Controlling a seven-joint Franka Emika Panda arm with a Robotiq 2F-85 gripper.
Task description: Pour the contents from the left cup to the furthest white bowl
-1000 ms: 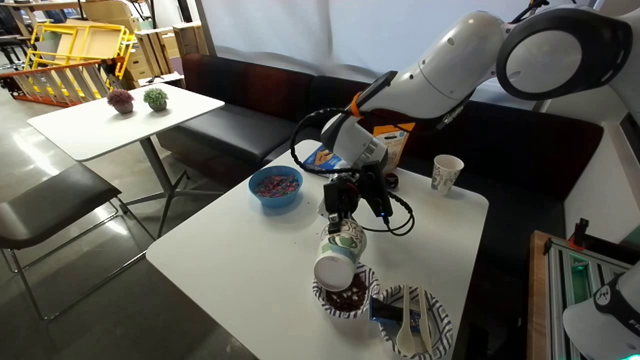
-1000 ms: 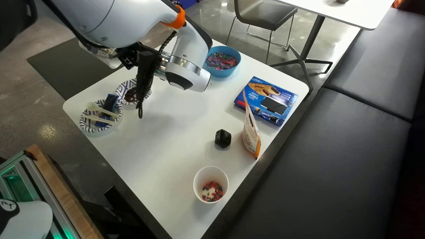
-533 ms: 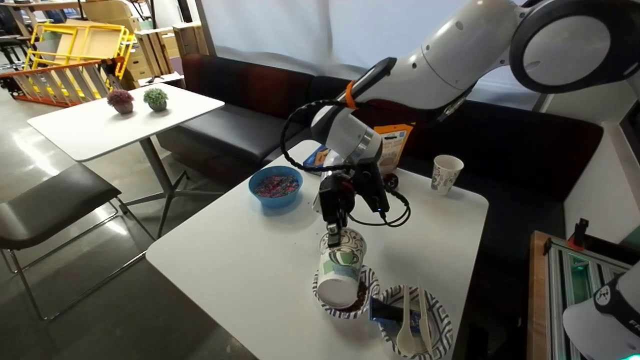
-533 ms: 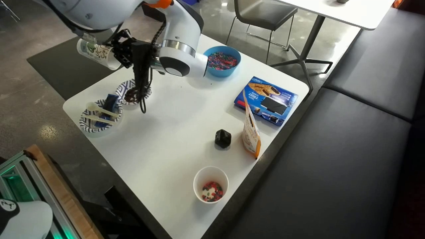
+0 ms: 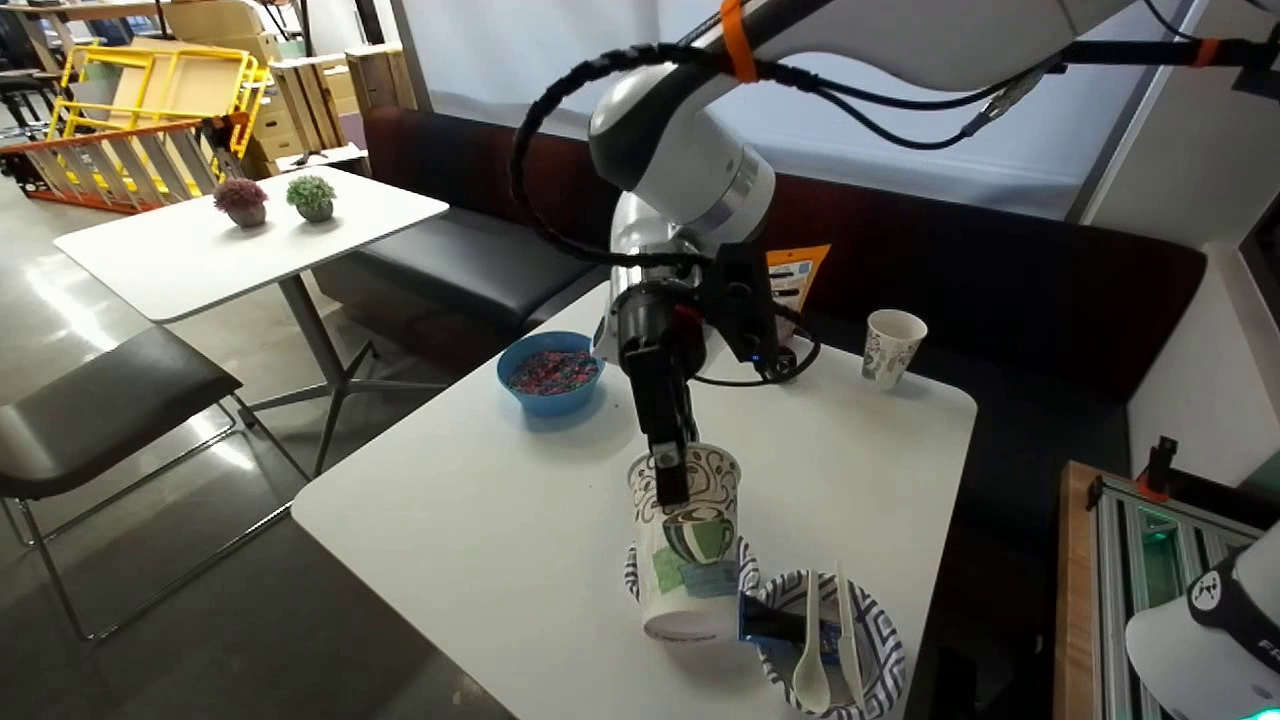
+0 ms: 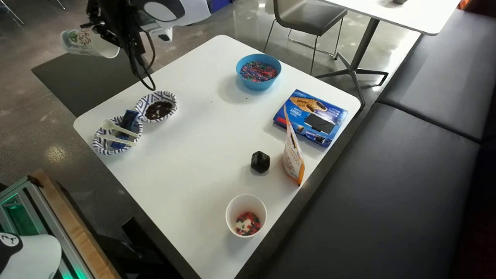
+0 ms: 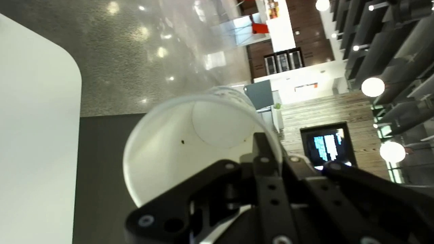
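Pour looks basically finished, going by what's inside the left cup (image 5: 690,560). It's gripped at the rim by the pincer (image 7: 276,149), with the wall pinched between one finger inside and one outside. So the cup is right at the pincer's tips, held up in the air and tipped well off upright. Almost nothing is seen in it in the wrist view: one dark speck on the wall, maybe a tinier one near the bottom. The furthest white bowl (image 6: 144,103) is found lower than the pincer, on the table (image 6: 201,162), with dark brown stuff (image 6: 159,109) spread across its middle. Whether all of that came from this cup can't be confirmed. All that's probably left is for the cup to be put down, which isn't strictly asked for.

As for looks: tapered, white, paper by the look of it, printed with dark swirls near the rim and a green-striped mug picture further down. The spare cup (image 6: 248,203), well apart from the pincer, should be left alone.
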